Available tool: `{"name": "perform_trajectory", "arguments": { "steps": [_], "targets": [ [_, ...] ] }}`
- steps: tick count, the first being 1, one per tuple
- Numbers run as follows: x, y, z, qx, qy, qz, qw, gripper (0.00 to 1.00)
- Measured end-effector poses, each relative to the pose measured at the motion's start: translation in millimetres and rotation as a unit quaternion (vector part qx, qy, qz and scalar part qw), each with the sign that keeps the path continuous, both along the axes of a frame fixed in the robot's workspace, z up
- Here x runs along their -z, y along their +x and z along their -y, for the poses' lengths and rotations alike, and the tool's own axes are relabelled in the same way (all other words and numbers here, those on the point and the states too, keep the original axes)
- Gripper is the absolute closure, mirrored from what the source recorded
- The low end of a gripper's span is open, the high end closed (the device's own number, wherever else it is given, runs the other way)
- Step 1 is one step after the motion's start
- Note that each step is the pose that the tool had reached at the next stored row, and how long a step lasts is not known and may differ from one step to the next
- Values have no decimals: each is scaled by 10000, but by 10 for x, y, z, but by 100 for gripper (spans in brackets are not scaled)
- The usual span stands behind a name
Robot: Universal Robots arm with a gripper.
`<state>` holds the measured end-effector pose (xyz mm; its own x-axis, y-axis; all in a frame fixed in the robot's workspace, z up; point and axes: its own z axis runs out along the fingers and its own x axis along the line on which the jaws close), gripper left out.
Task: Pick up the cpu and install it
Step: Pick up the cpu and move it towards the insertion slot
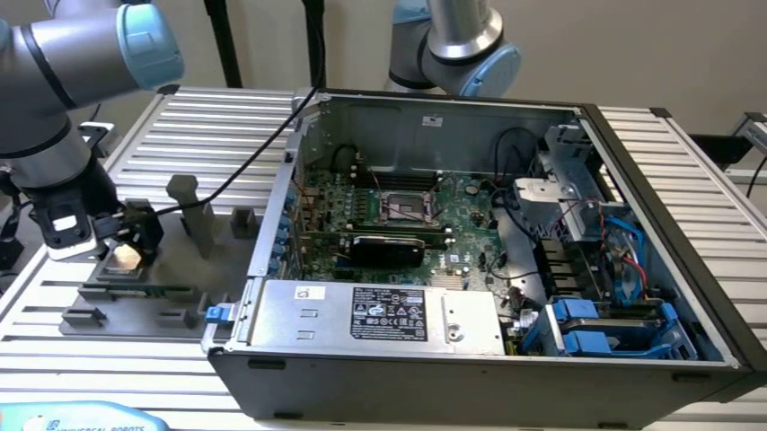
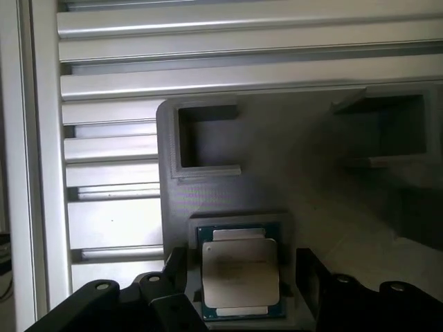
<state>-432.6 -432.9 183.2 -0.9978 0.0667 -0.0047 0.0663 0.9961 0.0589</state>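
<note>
While the gripper (image 2: 242, 270) sits open astride the cpu (image 2: 240, 283), nothing's clamped. Centre it; one side gap looks wider. Pinch the edges squarely.

A slatted aluminium table (image 1: 204, 117) carries an open computer case (image 1: 480, 386) lying on its side, across the table's middle and towards the exterior view's right edge. Inside the case are a green motherboard (image 1: 468, 211), a silver power supply (image 1: 383, 314) along the near wall and blue drive cages (image 1: 605, 328) in the near corner. A grey fixture plate (image 1: 180, 274) lies near the table's edge at the exterior view's left. It bears upright blocks (image 1: 192, 211), and a green memory stick (image 1: 150, 292) lies near its front edge. A black cable (image 1: 258, 148) runs from the gripper up past the case's far left corner.
</note>
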Motion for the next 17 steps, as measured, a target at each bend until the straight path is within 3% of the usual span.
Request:
{"name": "perform_trajectory", "arguments": {
  "steps": [4, 9, 17],
  "targets": [
    [1, 0, -1, -87, -17, -12, 10000, 27],
    [2, 0, 0, -157, -64, -12, 9999, 27],
    [6, 0, -5, -157, -84, -11, 9998, 27]
  ]
}}
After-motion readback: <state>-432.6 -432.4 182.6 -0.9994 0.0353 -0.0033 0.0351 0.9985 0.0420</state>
